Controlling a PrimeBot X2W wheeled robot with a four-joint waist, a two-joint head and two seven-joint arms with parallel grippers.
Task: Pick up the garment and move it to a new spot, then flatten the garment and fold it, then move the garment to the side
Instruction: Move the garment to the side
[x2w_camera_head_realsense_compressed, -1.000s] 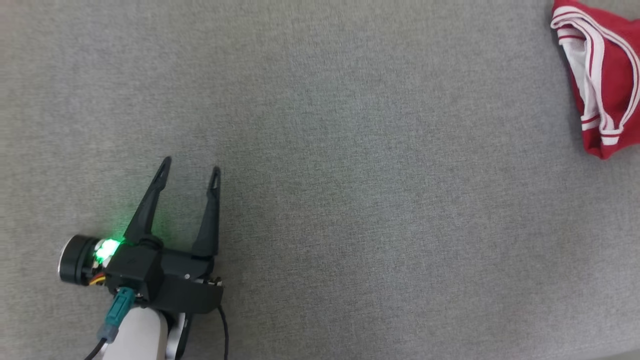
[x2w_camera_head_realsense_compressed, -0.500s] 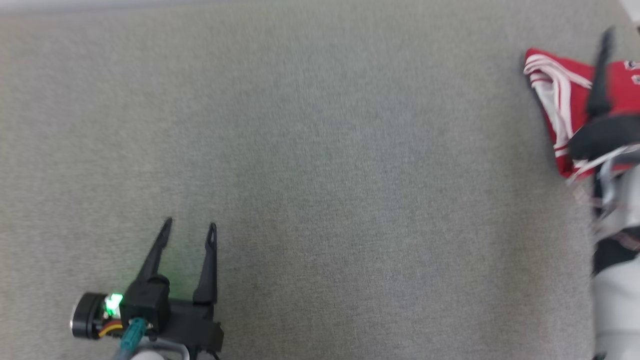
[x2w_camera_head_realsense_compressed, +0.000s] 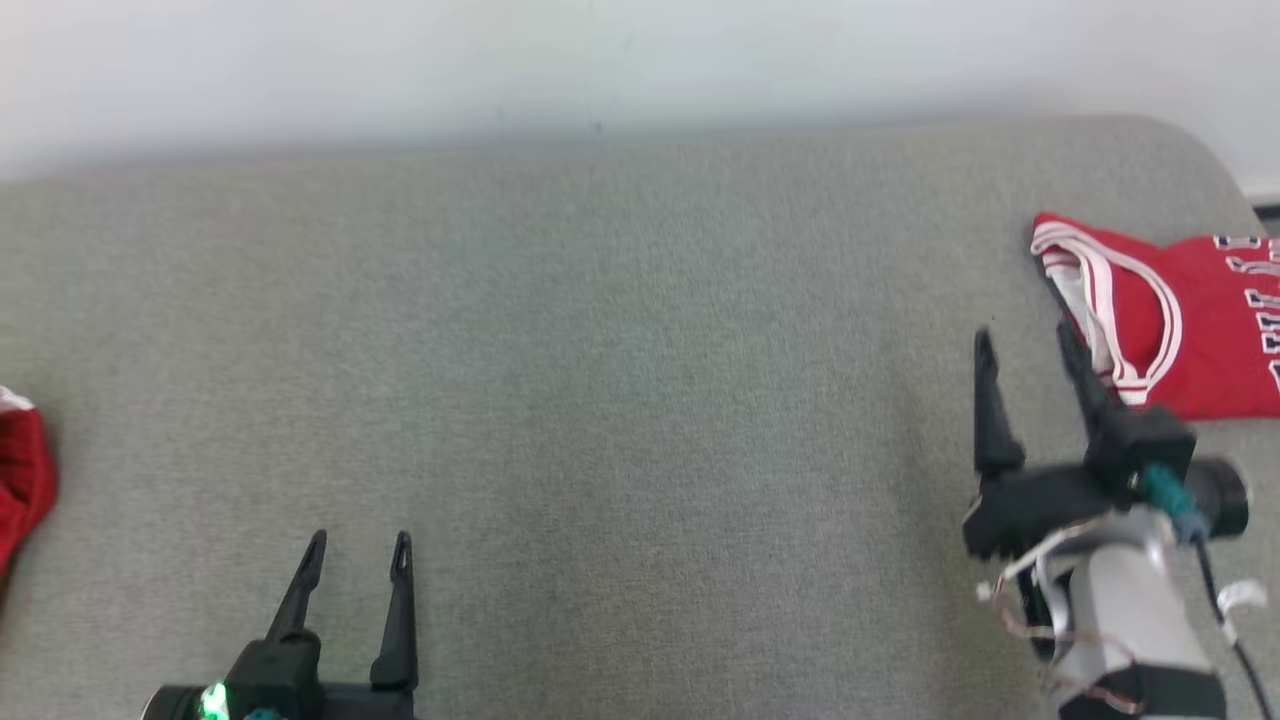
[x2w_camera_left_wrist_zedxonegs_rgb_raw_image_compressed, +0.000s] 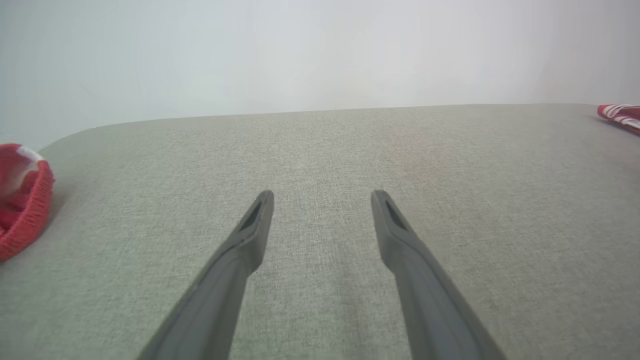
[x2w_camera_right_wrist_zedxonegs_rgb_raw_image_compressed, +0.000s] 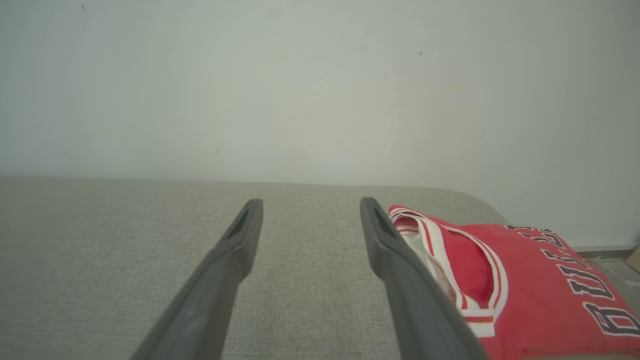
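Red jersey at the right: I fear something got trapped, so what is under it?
The red jersey lies folded on the grey fabric surface, near its right end. Anything beneath or between its layers is covered.

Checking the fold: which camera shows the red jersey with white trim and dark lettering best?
The right wrist view: the red jersey with white trim lies close, lettering plain. In the head view the jersey runs off the right edge; the left wrist view catches the jersey's far corner.
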